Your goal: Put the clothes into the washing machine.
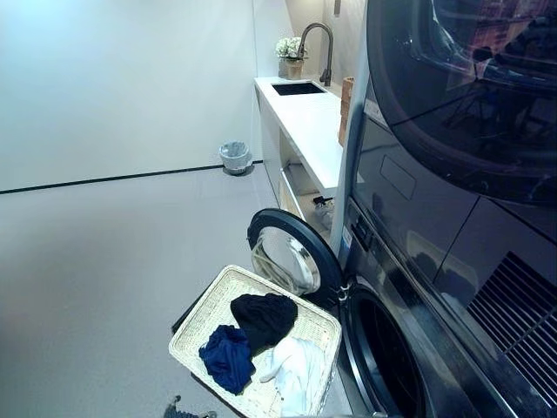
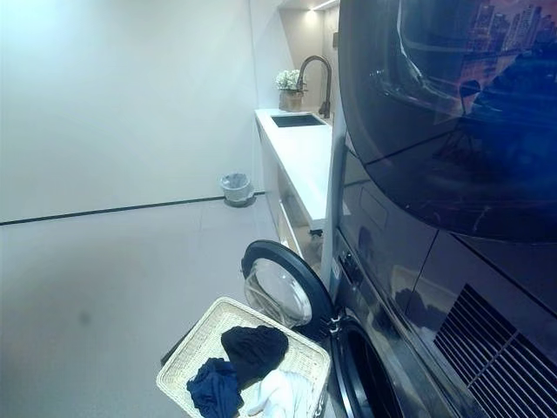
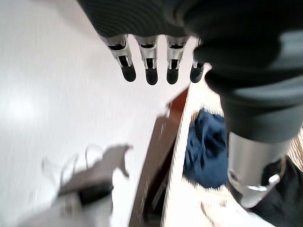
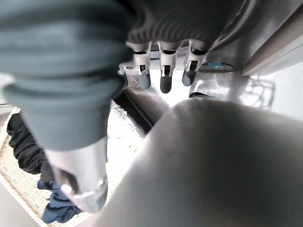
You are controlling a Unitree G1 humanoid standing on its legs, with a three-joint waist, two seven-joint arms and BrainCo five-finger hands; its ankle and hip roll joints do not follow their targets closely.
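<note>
1. Currently three garments lie in the wicker basket [image 1: 209,306] on a brown stand, beside the washing machine's open door [image 1: 291,252]: black garment [image 1: 264,317] at 12 o'clock, navy garment [image 1: 228,356] at 8, white garment [image 1: 294,370] at 4.
2. Drum opening [image 1: 392,361] lies right of the basket.
3. Left hand [image 3: 149,66] hangs over the basket's edge, fingers straight, empty.
4. Right hand [image 4: 163,71], fingers relaxed, empty.
5. Judgement: cloth soft, light, floppy; pinch a raised bunch mid-heap, black one first.
</note>
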